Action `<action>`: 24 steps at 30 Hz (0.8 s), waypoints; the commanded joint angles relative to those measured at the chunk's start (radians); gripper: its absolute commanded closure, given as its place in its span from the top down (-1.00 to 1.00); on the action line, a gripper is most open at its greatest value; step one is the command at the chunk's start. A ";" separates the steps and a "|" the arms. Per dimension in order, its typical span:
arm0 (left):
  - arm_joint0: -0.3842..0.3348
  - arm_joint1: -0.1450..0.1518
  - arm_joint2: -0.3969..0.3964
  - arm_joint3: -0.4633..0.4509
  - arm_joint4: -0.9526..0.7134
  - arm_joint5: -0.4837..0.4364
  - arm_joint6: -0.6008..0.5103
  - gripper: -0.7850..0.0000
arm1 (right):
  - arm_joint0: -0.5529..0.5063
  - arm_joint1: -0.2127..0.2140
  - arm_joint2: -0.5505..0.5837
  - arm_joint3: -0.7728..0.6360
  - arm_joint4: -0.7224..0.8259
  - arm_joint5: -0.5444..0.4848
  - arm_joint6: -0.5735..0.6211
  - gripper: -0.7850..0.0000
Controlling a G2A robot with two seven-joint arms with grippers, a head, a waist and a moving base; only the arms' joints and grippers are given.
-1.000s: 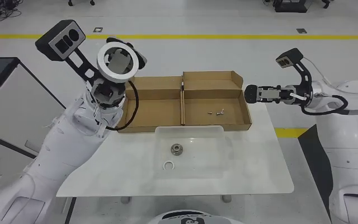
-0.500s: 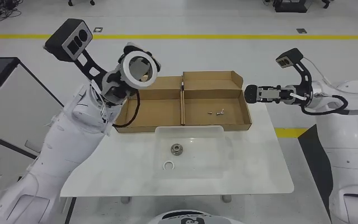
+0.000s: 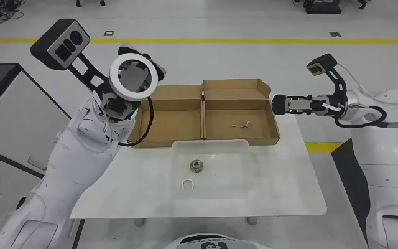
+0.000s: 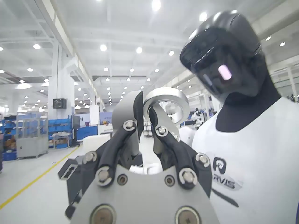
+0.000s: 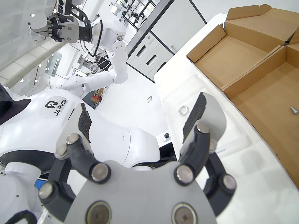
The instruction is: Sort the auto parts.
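1. Silver metal ring (image 4: 166,99) sits pinched by its wall between the closed fingers of the left gripper (image 4: 145,106), raised well above the table near the far left corner of the left cardboard box (image 3: 171,124).
2. The right gripper (image 5: 142,108) hangs with its jaws spread wide, just past the right end of the right cardboard box (image 3: 221,118).
3. That box, which adjoins the left one, holds a few small metal parts (image 3: 239,123).
4. On the white table (image 3: 286,180), in front of the boxes, a clear tray (image 3: 227,177) holds a dark round hub (image 3: 196,165) and a small white ring (image 3: 187,183), lying apart.
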 commanded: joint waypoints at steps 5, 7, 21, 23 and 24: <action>-0.007 -0.037 -0.006 -0.046 -0.054 0.000 0.074 -1.00 | 0.000 0.000 0.000 0.000 0.000 0.000 0.000 1.00; -0.007 -0.049 -0.011 -0.051 -0.045 0.000 0.074 -1.00 | 0.000 0.000 0.000 0.000 0.000 0.000 0.000 1.00; 0.007 -0.051 -0.064 0.050 0.146 0.000 -0.246 -1.00 | 0.000 0.000 0.000 0.000 0.000 0.000 0.000 1.00; 0.011 -0.049 -0.070 0.050 0.152 0.000 -0.265 -1.00 | 0.000 0.000 0.000 0.000 0.000 0.000 0.000 1.00; 0.013 -0.049 -0.072 0.047 0.147 0.000 -0.267 -1.00 | 0.000 0.000 0.000 0.000 0.000 0.000 0.000 1.00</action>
